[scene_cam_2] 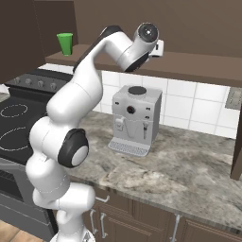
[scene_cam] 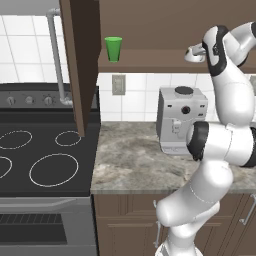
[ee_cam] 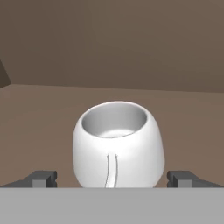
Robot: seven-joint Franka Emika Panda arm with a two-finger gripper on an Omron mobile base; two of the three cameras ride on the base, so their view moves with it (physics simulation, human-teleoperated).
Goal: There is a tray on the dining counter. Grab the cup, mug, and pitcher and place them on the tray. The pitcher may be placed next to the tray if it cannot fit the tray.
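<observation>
The white mug stands upright on a brown shelf, its handle turned toward the hand camera. My gripper is open, with one fingertip on each side of the mug's base and a gap left on both sides. The arm is raised to the shelf above the counter. The green cup stands upright farther left on the same shelf. The tray, the dining counter and the pitcher are out of view.
A grey coffee machine stands on the marbled kitchen counter under the shelf. A dark stove lies to the left. An open brown cabinet door hangs beside the cup.
</observation>
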